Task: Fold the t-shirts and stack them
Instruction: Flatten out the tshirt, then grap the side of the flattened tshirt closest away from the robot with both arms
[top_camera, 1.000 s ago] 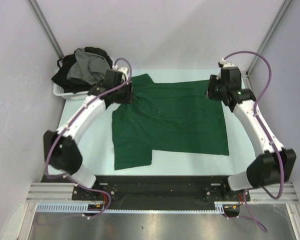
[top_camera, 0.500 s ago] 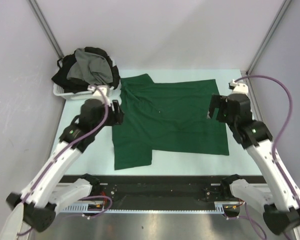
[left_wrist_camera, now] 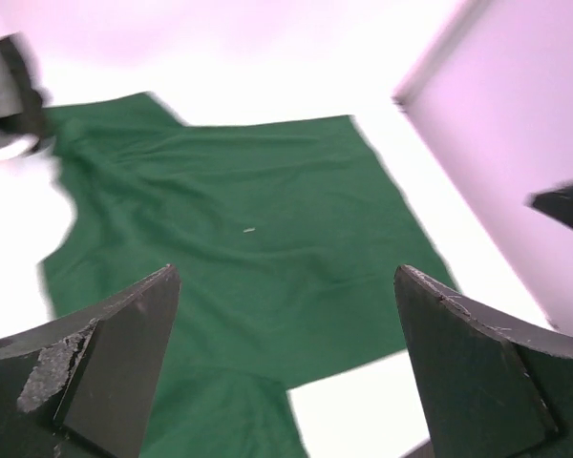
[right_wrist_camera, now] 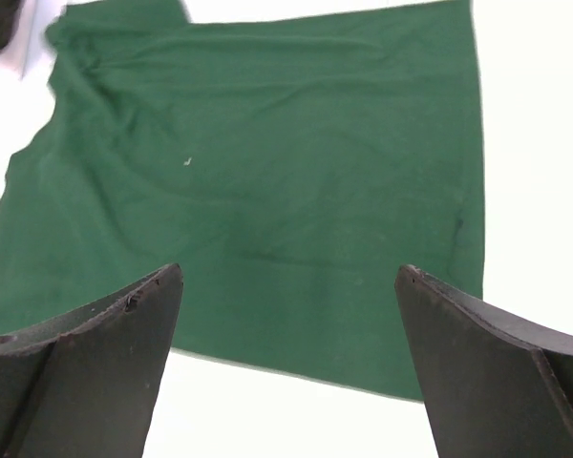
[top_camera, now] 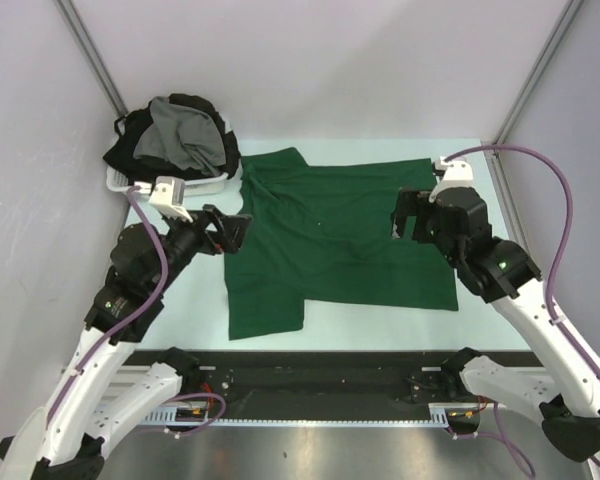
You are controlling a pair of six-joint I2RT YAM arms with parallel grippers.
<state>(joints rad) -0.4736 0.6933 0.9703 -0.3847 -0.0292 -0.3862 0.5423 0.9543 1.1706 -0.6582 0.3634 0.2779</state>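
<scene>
A dark green t-shirt (top_camera: 340, 235) lies spread flat on the pale table, one sleeve at the far left and a flap reaching toward the near left. My left gripper (top_camera: 237, 230) hovers above its left edge, open and empty. My right gripper (top_camera: 404, 213) hangs over the right part of the shirt, also open and empty. The left wrist view shows the shirt (left_wrist_camera: 239, 239) below my left gripper (left_wrist_camera: 286, 272). The right wrist view shows it (right_wrist_camera: 267, 172) under my right gripper (right_wrist_camera: 288, 270). A grey t-shirt (top_camera: 180, 135) and black t-shirts (top_camera: 130, 150) are heaped at the far left.
The heap of shirts sits in a white plastic basket (top_camera: 130, 185) at the table's far left corner. Pale walls with metal posts (top_camera: 90, 55) close in the left, back and right sides. A black rail (top_camera: 310, 375) runs along the near edge between the arm bases.
Both grippers have opened and risen from the far corners of the green shirt, pulling back toward the near side. The shirt stays flat where it lay.
</scene>
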